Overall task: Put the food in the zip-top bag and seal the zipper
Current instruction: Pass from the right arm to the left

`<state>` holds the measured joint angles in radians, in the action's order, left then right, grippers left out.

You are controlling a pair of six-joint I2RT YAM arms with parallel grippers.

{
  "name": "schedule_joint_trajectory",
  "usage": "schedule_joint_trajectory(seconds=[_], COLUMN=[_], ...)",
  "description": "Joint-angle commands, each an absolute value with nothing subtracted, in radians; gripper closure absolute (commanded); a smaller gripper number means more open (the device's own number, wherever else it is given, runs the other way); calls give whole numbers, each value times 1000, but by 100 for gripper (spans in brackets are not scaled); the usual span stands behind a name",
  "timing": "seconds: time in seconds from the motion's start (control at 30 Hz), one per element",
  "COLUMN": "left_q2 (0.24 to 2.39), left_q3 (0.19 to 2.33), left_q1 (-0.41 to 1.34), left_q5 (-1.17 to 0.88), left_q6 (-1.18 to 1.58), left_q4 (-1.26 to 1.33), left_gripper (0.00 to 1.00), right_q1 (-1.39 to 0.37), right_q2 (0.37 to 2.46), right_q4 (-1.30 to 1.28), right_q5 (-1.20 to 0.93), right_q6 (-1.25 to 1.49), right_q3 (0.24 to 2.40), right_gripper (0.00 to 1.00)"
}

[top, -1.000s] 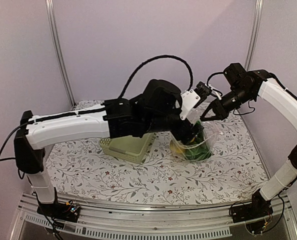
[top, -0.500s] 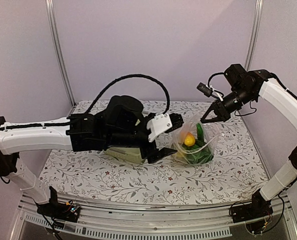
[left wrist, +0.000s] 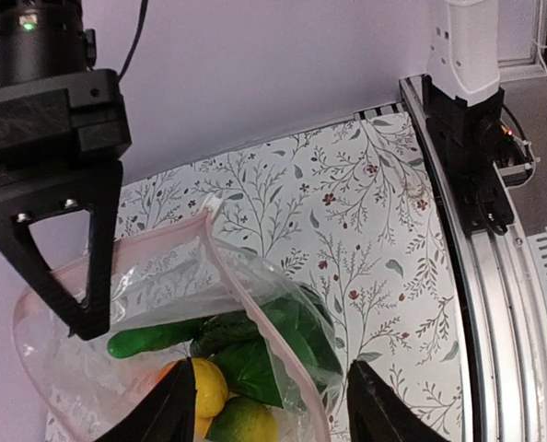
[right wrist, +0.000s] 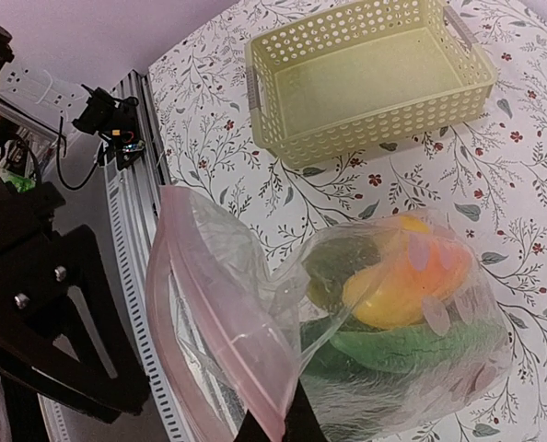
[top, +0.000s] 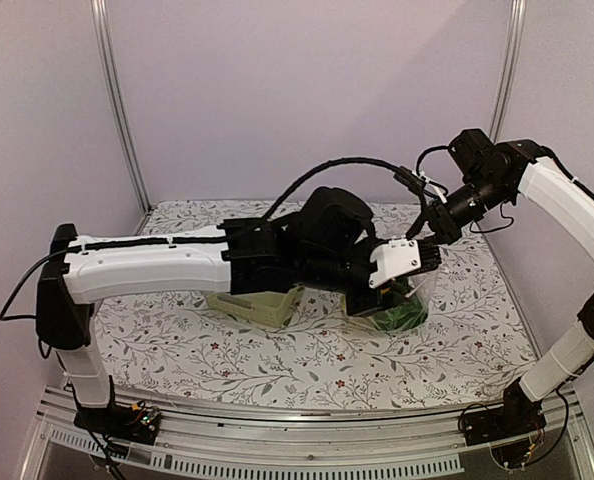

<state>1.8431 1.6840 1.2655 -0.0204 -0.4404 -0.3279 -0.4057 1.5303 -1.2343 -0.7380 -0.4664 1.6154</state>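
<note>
Bag sits on the floral surface, right of centre in top view, at 3 o'clock of the basket. The two are near but apart. Bag stands w/ mouth up and gaping. The zipper, a pinkish strip round the mouth, is unsealed, its two sides well apart in both wrist views.

Food is inside the bag, piled at the bottom: a yellow-orange piece on top, a green leaf under it, darker green behind. L wrist view shows a cucumber lying across and a lemon below it, at 5 o'clock of it, both behind the plastic.

R pincer is clenched on the bag's rim. The pink strip runs down into its dark tips, and the rim is held up off the surface. In top view it's at 12 o'clock of the bag, above it.

L pincer is released, fingers wide apart, over the bag mouth. The near run of zipper passes between the fingers in the picture; contact w/ plastic can't be told.

L arm reaches across from 9 o'clock, over the basket, hiding most of it in top view. R wrist view shows the basket w/ nothing in it, at 1 o'clock of the bag.
</note>
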Motion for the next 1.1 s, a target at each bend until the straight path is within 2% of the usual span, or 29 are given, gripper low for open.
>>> schedule_joint_trajectory(seconds=[0.0,0.07,0.13,0.2,0.3,0.4,0.47,0.5,0.63,0.8,0.9,1.07], left_q2=[1989,2026,2062,2095,2102,2071,2052,2047,2010,1959,1948,1948], left_q3=[1813,1837,1868,1904,1906,1855,1817,1808,1822,1840,1836,1839], left_q1=[1275,1277,1285,1287,1288,1286,1281,1277,1257,1213,1183,1147], left_q5=[-63,-24,98,159,182,191,191,190,137,83,21,-25], left_q6=[-347,-302,-255,-223,-198,-187,-187,-186,-154,-63,-18,24], left_q4=[-451,-419,-385,-381,-353,-281,-226,-216,-212,-210,-188,-182], left_gripper=[45,44,42,47,65,88,97,99,100,100,100,100], right_q1=[-410,-410,-410,-410,-410,-410,-410,-410,-338,-137,-101,-101], right_q2=[1520,1522,1524,1523,1521,1520,1519,1519,1514,1483,1422,1325], right_q4=[-1230,-1231,-1230,-1230,-1230,-1233,-1237,-1242,-1296,-1380,-1357,-1297], right_q5=[-745,-747,-751,-755,-756,-759,-775,-779,-842,-1041,-1089,-1138], right_q6=[-459,-459,-459,-459,-459,-463,-468,-470,-515,-649,-704,-813], right_q3=[1617,1617,1614,1611,1611,1609,1610,1615,1698,1799,1703,1522], right_gripper=[99,99,99,99,99,99,94,89,66,48,40,39])
